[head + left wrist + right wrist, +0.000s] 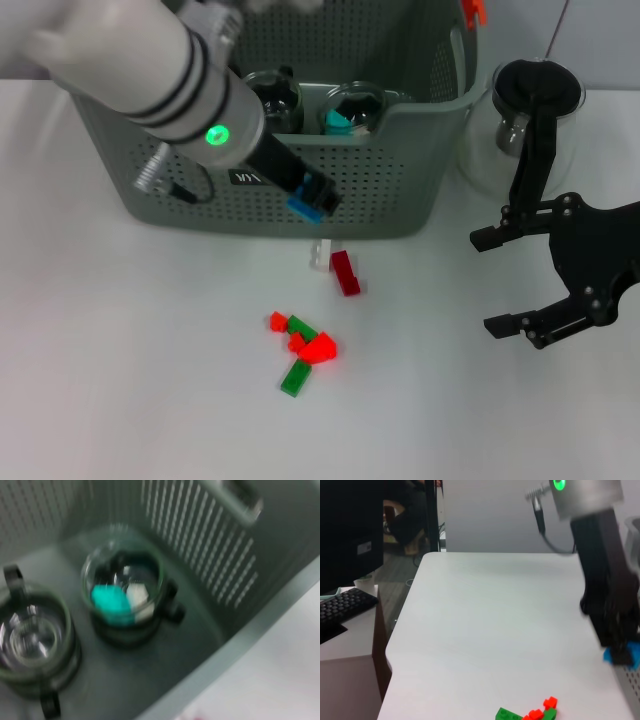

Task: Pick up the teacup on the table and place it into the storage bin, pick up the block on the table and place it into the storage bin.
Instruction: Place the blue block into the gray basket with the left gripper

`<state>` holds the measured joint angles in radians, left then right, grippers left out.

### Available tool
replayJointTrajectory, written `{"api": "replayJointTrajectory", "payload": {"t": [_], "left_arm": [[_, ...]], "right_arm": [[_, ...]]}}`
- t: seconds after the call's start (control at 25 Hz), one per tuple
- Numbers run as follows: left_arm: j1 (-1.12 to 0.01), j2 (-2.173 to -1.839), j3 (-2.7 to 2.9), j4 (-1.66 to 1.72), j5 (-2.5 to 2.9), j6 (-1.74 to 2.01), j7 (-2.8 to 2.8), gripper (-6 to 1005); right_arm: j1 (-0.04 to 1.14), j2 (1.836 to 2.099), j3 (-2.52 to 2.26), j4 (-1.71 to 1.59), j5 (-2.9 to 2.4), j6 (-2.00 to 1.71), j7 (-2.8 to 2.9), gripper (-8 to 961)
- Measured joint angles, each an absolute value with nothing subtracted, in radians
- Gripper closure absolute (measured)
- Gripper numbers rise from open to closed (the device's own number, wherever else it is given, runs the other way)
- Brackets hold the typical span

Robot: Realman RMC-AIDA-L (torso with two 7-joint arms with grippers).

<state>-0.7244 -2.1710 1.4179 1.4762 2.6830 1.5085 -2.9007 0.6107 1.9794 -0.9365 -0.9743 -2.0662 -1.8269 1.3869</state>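
In front of the storage bin (400, 200), left tool (315, 198) with blue block (305, 207).

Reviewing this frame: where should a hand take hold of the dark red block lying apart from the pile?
Grip the dark red block across its long side faces, coming straight down. It lies flat on the table, and the white block crowds one end.

- The head view looks down from above at the white table (150, 400) and the storage bin (400, 200).
- The left wrist view looks closely into the storage bin (210, 545).
- The right wrist view looks low across the table (490, 625); it shares the loose blocks (532, 713) with the head view (302, 348).
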Motion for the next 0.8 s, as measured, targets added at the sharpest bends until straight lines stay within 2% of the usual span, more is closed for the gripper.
{"api": "replayJointTrajectory", "payload": {"t": [0.2,0.4,0.64,0.8], "left_arm": [[-0.697,-2.168,1.245,1.649,2.593,1.596,-2.843,546],[-0.745,-2.159,1.021,1.631,2.518,1.564,-2.737,535],[-0.832,-2.095,0.933,1.319,2.507,1.368,-2.634,521],[-0.856,-2.074,0.930,1.220,2.510,1.275,-2.632,512]], "right_arm": [[0.614,1.979,-0.932,-0.975,-2.066,-1.830,1.397,26],[0.616,1.983,-0.930,-0.975,-2.066,-1.830,1.408,26],[0.618,1.991,-0.930,-0.969,-2.066,-1.827,1.414,25],[0.620,1.998,-0.929,-0.970,-2.066,-1.823,1.415,26]]}}
